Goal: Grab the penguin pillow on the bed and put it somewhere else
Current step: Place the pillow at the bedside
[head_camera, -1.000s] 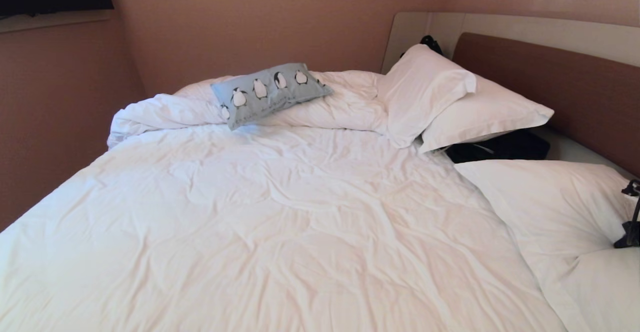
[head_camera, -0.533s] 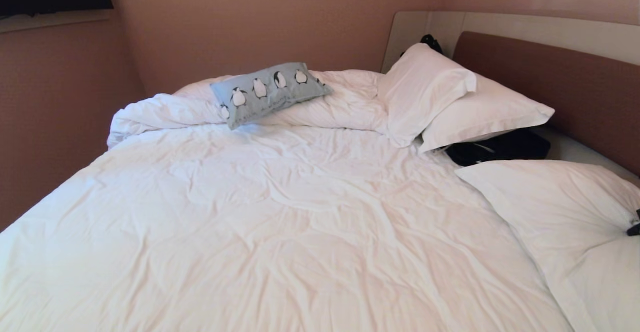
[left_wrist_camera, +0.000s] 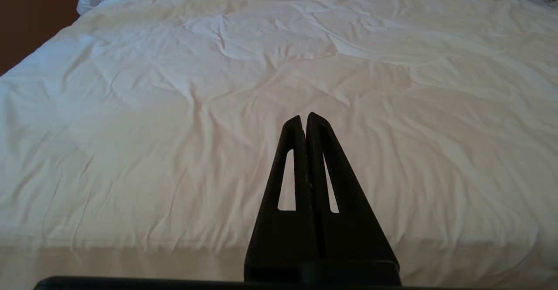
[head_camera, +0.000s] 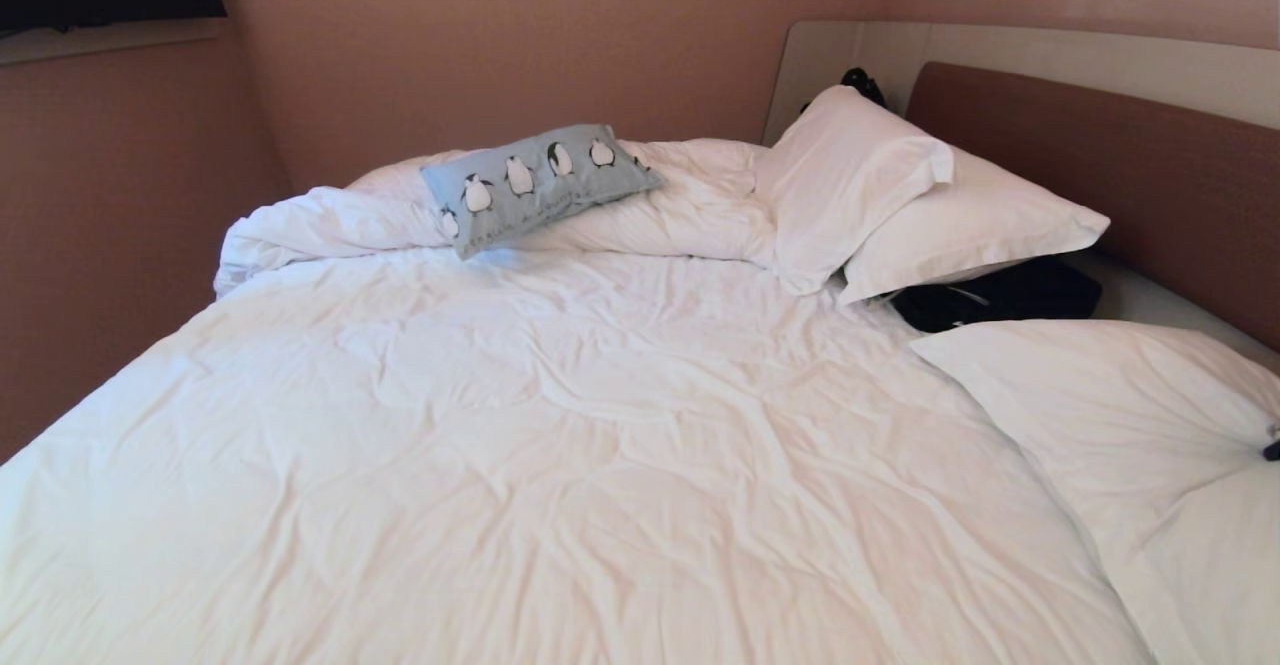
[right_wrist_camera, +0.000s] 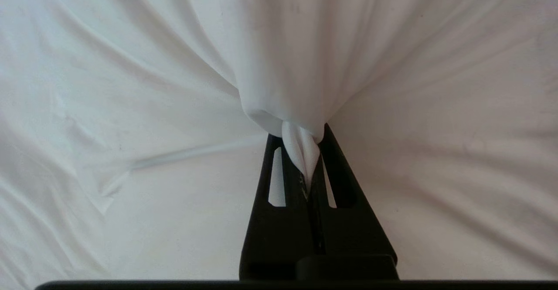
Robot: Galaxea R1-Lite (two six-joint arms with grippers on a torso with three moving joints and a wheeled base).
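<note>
The penguin pillow (head_camera: 540, 185), light blue with a row of penguins, lies on the bunched duvet at the far side of the bed (head_camera: 600, 465). Neither gripper is near it. My right gripper (right_wrist_camera: 301, 135) is shut on a pinch of cloth from the large white pillow (right_wrist_camera: 305, 63); the fabric puckers toward the jaws. In the head view only a dark tip of the right gripper (head_camera: 1272, 448) shows at the right edge, on that white pillow (head_camera: 1120, 415). My left gripper (left_wrist_camera: 305, 117) is shut and empty, low over the bed's near edge (left_wrist_camera: 174, 246).
Two more white pillows (head_camera: 900, 195) lean near the brown headboard (head_camera: 1120, 175). A black bag (head_camera: 1000, 295) lies between the pillows. A wall (head_camera: 120, 225) runs close along the bed's left side. The rumpled duvet (head_camera: 560, 425) covers the middle of the bed.
The right gripper has risen and is almost out of the head view, and the white pillow's cloth now puckers toward it. The penguin pillow has not moved.
</note>
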